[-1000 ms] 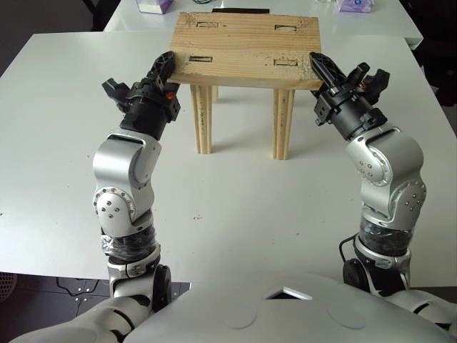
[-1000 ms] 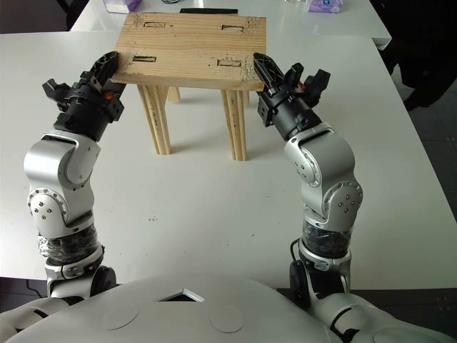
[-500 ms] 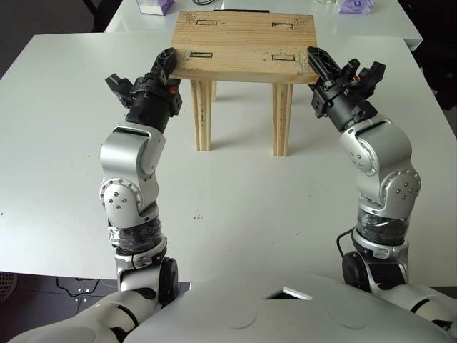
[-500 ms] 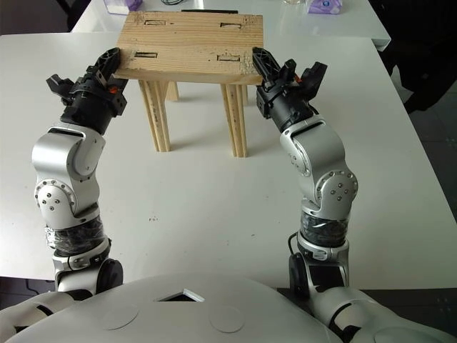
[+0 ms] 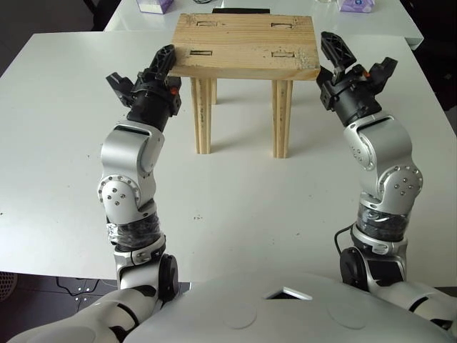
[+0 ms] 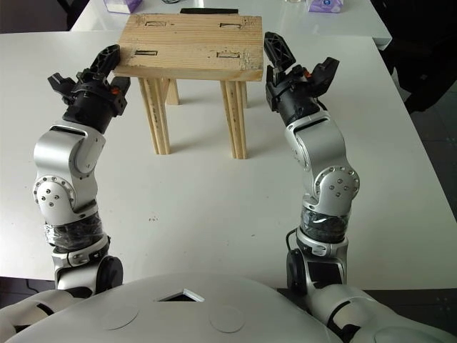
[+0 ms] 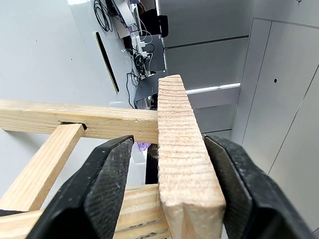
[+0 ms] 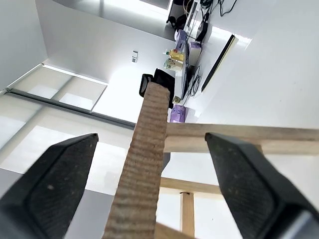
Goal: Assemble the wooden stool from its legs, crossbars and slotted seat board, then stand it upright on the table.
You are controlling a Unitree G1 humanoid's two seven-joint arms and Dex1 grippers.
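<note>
1. The left gripper [image 5: 139,64] is open; its fingers [image 7: 109,189] sit to either side of the seat board's [image 5: 243,43] end edge; a sliver of gap shows at one finger, while the other lies so close to the wood that I cannot tell whether it touches.
2. The right gripper [image 5: 357,50] is spread wide and holds nothing; the board's other end is between its open fingers, not gripped.
3. The stool [image 5: 243,78] stands between the two grippers, upright on the table [image 5: 228,207]; the near legs [image 5: 203,114] are just ahead of and inboard of the wrists, feet down; the slots [image 5: 201,53] in the seat look filled; the assembly seems done, and I judge the step in hand to be letting go cleanly.
4. To do that well, widen the left gripper a little more first, so neither pad drags on the end grain; then draw it straight outward, away from the seat and level with the board; neither raise nor drop the wrist until the fingertips are past the edge.
5. The right arm can back off the same way; its fingers are on either side of the wood, so move away from the stool rather than across it.
6. The stool looks light and tall for its footprint; a fingertip hooking under the seat would likely slide or tip it, so go slowly.
7. Far beyond both grippers, past the stool, a purple box [image 5: 153,6] sits on a second table; it plays no part.
</note>
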